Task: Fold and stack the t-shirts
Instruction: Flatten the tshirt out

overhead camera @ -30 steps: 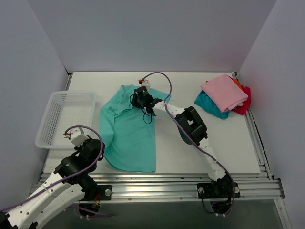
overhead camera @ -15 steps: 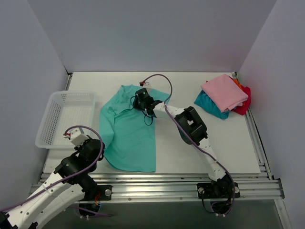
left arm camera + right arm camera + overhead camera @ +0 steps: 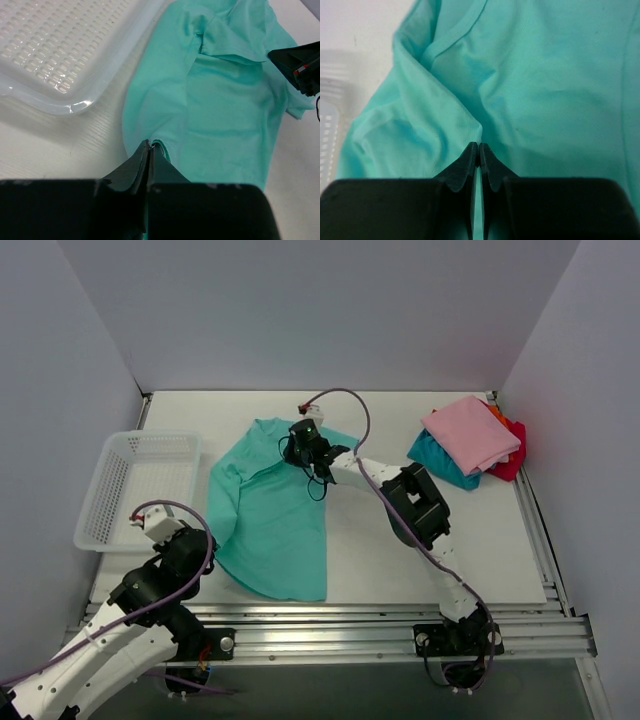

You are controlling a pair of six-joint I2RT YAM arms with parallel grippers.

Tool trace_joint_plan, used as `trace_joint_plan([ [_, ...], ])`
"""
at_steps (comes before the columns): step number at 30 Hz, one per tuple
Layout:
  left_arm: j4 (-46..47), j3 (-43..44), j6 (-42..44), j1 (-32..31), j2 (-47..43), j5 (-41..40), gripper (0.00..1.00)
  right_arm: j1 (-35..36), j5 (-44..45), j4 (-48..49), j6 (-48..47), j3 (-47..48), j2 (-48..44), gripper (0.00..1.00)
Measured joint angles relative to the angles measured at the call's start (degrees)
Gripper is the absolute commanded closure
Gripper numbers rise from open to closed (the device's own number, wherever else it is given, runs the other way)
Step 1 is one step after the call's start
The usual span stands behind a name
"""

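The teal-green soft cloth t-shirt point(image 3: 268, 525) lies spread on the white table point(image 3: 500, 550), not folded yet. The stack of folded t-shirts point(image 3: 470, 435), pink on top, sits far right. The right gripper point(image 3: 478, 146) is closed, pinching a fold near the collar. The left gripper point(image 3: 149, 145) is closed by the hem. Only the top view shows the stack. The right wrist view shows the pinch.

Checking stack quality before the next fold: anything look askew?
Yes. At the far right, the pink shirt lies skewed on the teal-blue shirt, with the red shirt poking out beside them, so the edges don't line up. The teal-green shirt lies rumpled.
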Motion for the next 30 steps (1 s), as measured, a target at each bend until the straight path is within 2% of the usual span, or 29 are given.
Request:
trace_joint_plan([
  [3,0.2,3.52,2.6,0.0,-0.17,0.61,0.98,-0.26,1.03,-0.68,-0.74,-4.04,-7.87,1.0],
  [8,3.74,9.29,11.56,0.0,-1.86,4.37,0.98,-1.07,3.56,0.31,-2.45,-11.15,-28.63,1.0],
  [13,7.65,19.39,22.6,-0.02,-0.44,13.88,0.98,-1.4,5.62,2.73,-4.48,-15.65,-50.29,1.0],
  [18,13.88,31.28,30.25,-0.02,1.57,27.34,0.98,-0.5,6.56,4.26,-7.67,-18.91,-68.65,1.0],
  [25,21.33,42.45,37.24,0.0,1.27,44.59,0.98,0.57,4.83,3.63,-10.69,-19.41,-86.01,1.0],
  [30,28.28,45.24,39.32,0.02,-0.98,54.34,0.98,0.13,2.36,3.74,-11.5,-17.81,-93.44,1.0],
])
